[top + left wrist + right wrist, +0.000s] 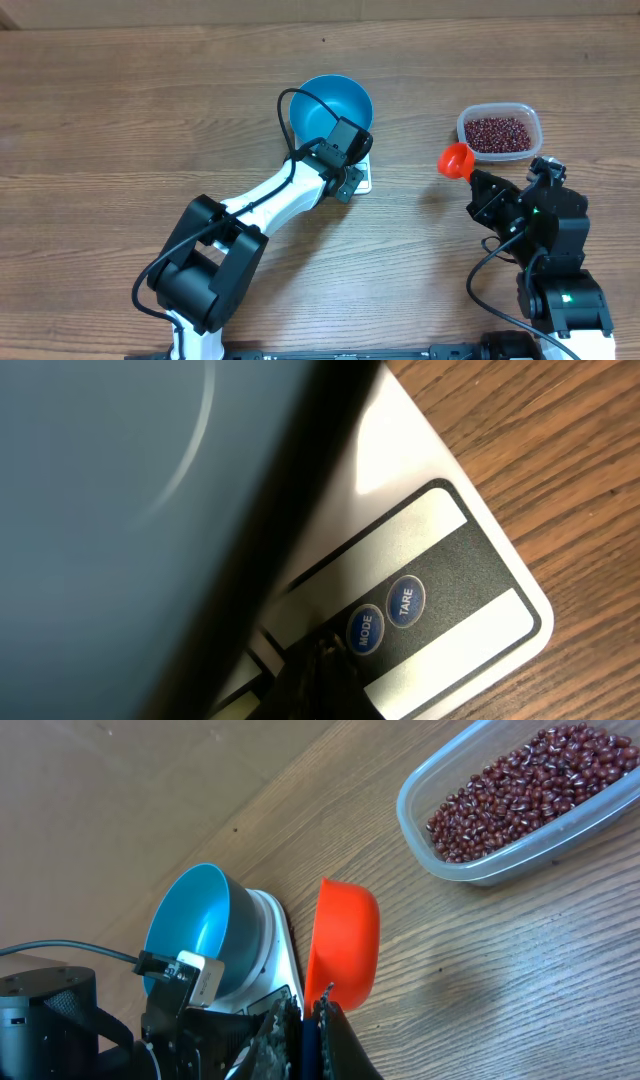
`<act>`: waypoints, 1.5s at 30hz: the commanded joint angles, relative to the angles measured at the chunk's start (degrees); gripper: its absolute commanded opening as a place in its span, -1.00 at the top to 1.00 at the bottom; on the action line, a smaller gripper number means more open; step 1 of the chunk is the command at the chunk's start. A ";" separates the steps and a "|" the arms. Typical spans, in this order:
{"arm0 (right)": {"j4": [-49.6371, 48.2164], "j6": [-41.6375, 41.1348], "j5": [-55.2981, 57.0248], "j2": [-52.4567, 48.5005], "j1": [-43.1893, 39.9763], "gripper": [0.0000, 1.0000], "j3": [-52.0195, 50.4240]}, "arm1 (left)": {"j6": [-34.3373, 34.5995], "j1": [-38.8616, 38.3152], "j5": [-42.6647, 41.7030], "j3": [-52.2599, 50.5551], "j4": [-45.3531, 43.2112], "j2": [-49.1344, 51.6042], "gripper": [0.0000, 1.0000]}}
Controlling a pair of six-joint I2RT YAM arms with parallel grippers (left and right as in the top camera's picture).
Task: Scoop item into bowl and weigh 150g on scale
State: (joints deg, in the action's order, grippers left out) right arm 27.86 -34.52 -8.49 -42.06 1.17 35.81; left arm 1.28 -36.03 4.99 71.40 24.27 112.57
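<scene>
overhead first: the blue bowl (345,100) sits on the white scale (362,178), near the middle of the worktop (120,120), and it looks empty. the beans (497,131) are all in their clear tub (535,125) off to the right, well apart from the bowl.

the left gripper (345,185) is down at the scale's button edge, jaws together, nothing held. on the left wrist view its dark tip sits just beside the mode button (363,630), with the tare button (405,601) next along. i can't tell if it's actually pressing.

the right gripper (318,1015) is clamped on the handle of an orange scoop (456,160), which hangs empty above the wood between scale and tub.

my read: this is the setup step, waking or zeroing the scale with the bowl on it, and no scooping is done yet. next up, i'd say the left arm has to lift clear of the scale so it adds no weight. then the right arm has to swing the scoop over to the tub and dip into the beans.

the surface is brown wood with long grain, flat and matte, bare apart from these things. a strip of wall shows past the worktop's far edge.
</scene>
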 commanded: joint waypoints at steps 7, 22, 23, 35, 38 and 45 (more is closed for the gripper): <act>-0.48 0.09 0.79 0.15 -0.17 0.93 2.14 | -0.87 0.00 -0.09 -1.92 1.22 4.07 0.92; -0.52 0.11 0.96 0.15 -0.17 0.93 2.14 | -0.83 0.00 -0.15 -1.92 1.22 4.33 0.92; -0.52 0.11 0.96 0.15 -0.17 0.92 2.14 | -0.85 -0.02 -0.17 -1.92 1.22 4.33 0.92; -1.79 0.11 0.98 0.15 -0.17 0.93 2.14 | -0.92 -0.17 -0.48 -0.61 2.05 -3.89 0.91; -1.79 0.11 0.98 0.15 -0.17 0.92 2.14 | -0.92 -0.15 -0.48 -0.61 2.08 -6.51 0.92; -1.81 0.11 1.01 0.15 -0.17 0.92 2.14 | -0.92 -0.24 -0.50 -0.61 2.19 -8.22 0.92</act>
State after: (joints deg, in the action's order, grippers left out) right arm 26.59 -34.52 -8.49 -42.06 1.15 35.81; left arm 1.26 -36.03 4.95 71.22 26.33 105.60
